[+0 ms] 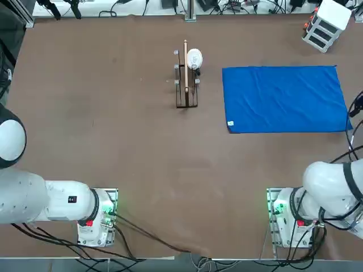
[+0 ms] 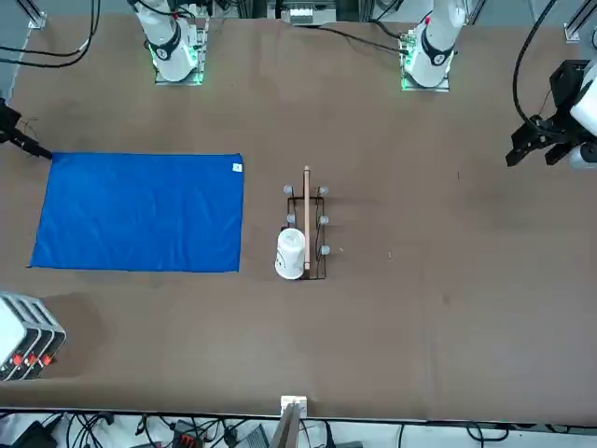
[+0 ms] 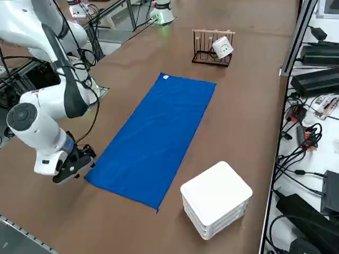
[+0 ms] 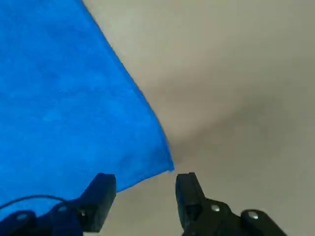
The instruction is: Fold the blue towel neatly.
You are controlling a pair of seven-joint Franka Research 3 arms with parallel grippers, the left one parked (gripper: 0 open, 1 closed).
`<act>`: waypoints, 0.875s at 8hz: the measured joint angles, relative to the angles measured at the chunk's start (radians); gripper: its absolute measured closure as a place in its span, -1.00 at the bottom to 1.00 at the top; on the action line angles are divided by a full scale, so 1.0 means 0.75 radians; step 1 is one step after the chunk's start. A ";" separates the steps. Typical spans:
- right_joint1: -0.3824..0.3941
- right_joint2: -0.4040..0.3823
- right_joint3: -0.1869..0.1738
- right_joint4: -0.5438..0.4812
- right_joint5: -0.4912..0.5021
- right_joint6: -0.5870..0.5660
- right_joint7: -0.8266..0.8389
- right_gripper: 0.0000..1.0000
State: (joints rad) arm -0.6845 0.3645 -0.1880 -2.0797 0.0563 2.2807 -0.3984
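The blue towel lies flat and spread out on the brown table, on the right arm's side, with a small white tag at one corner. It also shows in the front view and the right side view. My right gripper hovers low at the towel's near corner on the table's right edge, its fingers apart and empty, the corner tip just beyond them. That gripper sits right beside the corner, and from the front it is at the picture's edge.
A dark wooden rack with a white cup on it stands mid-table, left of the towel. A white stacked box sits at the far right corner. Cables and gear lie beyond the table's right edge.
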 joint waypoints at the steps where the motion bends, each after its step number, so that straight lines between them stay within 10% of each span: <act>1: -0.005 0.023 0.002 0.000 0.001 0.027 0.000 -0.49; 7: -0.016 0.104 0.004 0.003 0.001 0.089 -0.001 -0.32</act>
State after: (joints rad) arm -0.6964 0.4427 -0.1849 -2.0774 0.0573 2.3473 -0.3989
